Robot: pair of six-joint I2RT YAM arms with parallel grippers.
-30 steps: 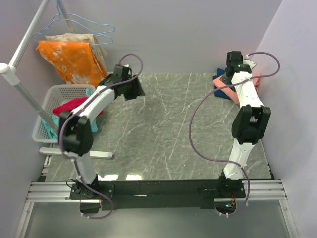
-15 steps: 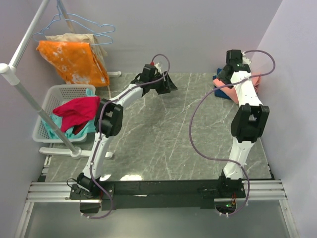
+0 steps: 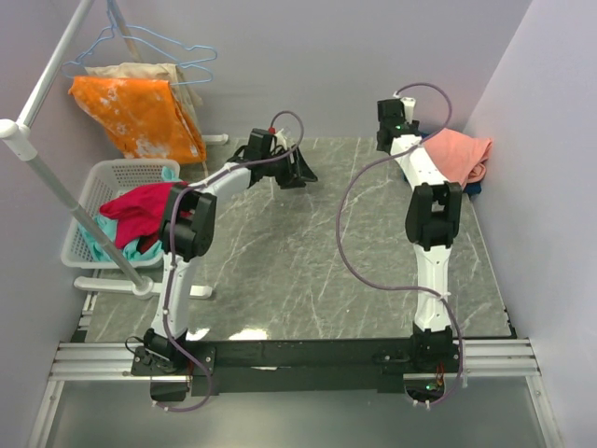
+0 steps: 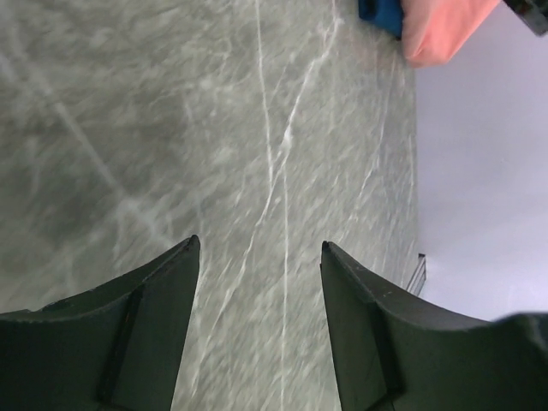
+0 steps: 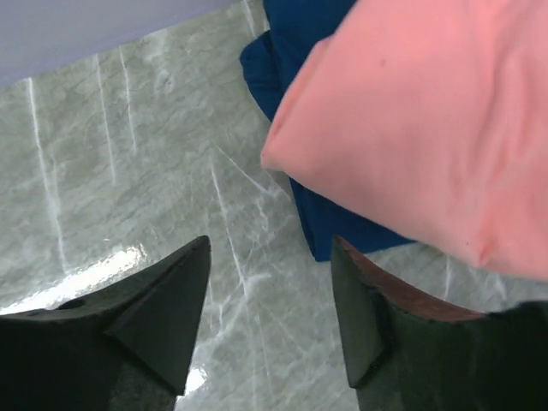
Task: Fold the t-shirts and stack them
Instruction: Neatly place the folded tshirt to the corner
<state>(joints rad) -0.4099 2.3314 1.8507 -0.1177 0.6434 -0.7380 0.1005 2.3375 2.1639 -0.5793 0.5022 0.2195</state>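
The salmon-pink t-shirt (image 3: 457, 153) lies folded at the back right of the table, on top of the dark navy t-shirt (image 3: 475, 188), of which only an edge shows. The right wrist view shows the pink shirt (image 5: 428, 128) over the navy one (image 5: 334, 218). My right gripper (image 3: 390, 131) is open and empty, just left of the stack and above bare table (image 5: 271, 243). My left gripper (image 3: 300, 171) is open and empty over the back middle of the table (image 4: 259, 247). In its view the pink shirt (image 4: 445, 30) and the navy shirt (image 4: 381, 13) show far ahead.
A white basket (image 3: 93, 201) at the left holds a magenta-red garment (image 3: 140, 205) and teal cloth. An orange white-blotched cloth (image 3: 140, 112) hangs on a rack (image 3: 37, 159) at the back left. Walls stand close behind and to the right.
My right arm has swung left off the stack, so the pink shirt now shows uncovered. My left gripper has drawn back a little to the left.
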